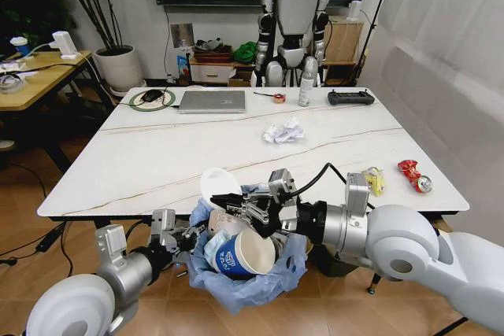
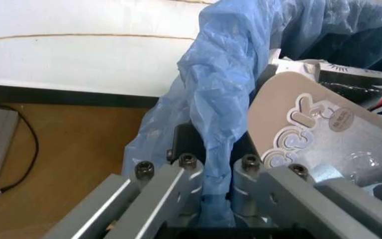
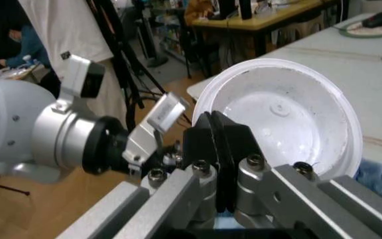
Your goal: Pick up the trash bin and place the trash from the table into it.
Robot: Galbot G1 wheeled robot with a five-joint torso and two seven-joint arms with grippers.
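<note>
Your left tool (image 1: 187, 238) is clamped on the bunched blue bag at the rim of the trash bin (image 1: 248, 273), holding it just below the near edge of the surface (image 1: 157, 155). Your right tool (image 1: 236, 198), directly above the bin's mouth, is closed on the rim of a white lid (image 3: 290, 114). Beyond that tool lies a white tissue wad (image 1: 283, 131); beside its arm lie a yellow wrapper (image 1: 373, 180) and a crushed red can (image 1: 415, 176).

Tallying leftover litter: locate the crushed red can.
In the head view, the crushed red can lies on the table's right edge, beside a yellow wrapper.
</note>
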